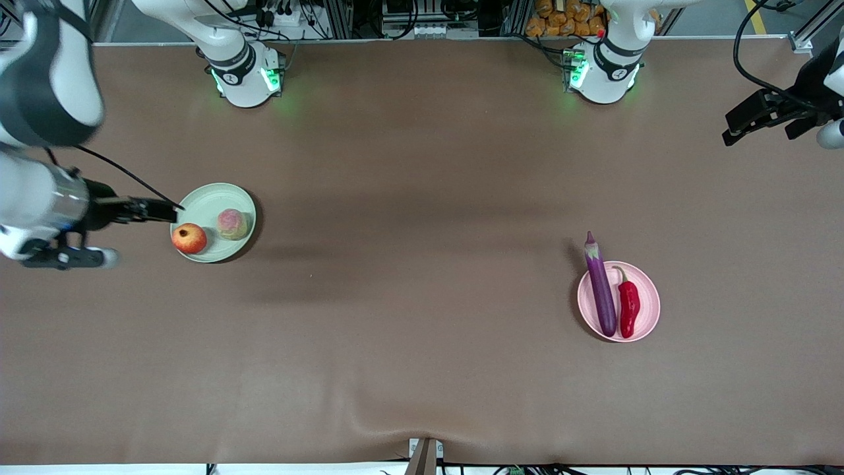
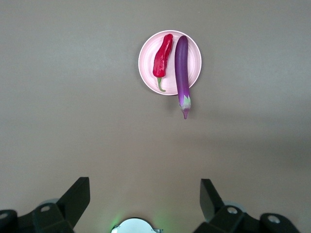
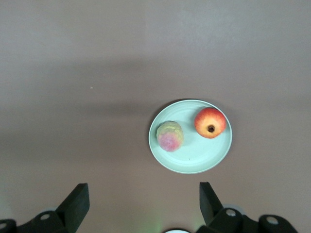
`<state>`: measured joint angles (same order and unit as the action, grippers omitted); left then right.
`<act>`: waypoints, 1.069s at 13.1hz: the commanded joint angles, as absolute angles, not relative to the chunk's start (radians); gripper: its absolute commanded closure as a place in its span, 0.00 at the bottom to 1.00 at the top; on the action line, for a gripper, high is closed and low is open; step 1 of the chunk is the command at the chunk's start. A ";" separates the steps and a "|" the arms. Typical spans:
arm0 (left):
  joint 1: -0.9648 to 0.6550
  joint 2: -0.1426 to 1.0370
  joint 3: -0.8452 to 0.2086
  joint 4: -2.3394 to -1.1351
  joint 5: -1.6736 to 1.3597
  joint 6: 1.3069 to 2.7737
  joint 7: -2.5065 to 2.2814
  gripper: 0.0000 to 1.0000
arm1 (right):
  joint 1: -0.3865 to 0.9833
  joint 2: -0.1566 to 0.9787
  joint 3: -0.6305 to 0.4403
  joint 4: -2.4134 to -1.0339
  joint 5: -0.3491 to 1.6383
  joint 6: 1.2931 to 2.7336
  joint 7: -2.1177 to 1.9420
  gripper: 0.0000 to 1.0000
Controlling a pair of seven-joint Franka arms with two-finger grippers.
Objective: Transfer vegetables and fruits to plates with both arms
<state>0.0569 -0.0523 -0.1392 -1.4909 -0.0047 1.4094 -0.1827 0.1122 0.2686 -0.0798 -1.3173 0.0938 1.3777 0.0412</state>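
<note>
A pale green plate (image 1: 217, 198) (image 3: 194, 155) lies toward the right arm's end of the table. It holds a round red fruit (image 1: 189, 238) (image 3: 210, 123) and a pink-and-yellow-green fruit (image 1: 233, 223) (image 3: 169, 136). A pale pink plate (image 1: 647, 297) (image 2: 146, 60) lies toward the left arm's end. It carries a purple eggplant (image 1: 601, 290) (image 2: 182, 68) and a red chili pepper (image 1: 628, 307) (image 2: 162, 59). The eggplant's stem end overhangs the rim. My right gripper (image 1: 173, 210) (image 3: 144, 194) hangs open high above the table beside the green plate. My left gripper (image 1: 730, 136) (image 2: 145, 194) is open, raised over bare table near that arm's end.
Brown cloth (image 1: 422, 264) covers the whole table, with a small ridge (image 1: 422, 432) at the edge nearest the front camera. Both arm bases (image 1: 245, 72) (image 1: 601, 72) stand along the edge farthest from it, with cables and racks past them.
</note>
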 commanded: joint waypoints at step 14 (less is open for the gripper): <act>0.055 -0.153 -0.175 -1.534 -0.002 1.312 -0.164 0.00 | -0.029 -0.084 0.074 -1.551 -0.023 1.328 0.023 0.00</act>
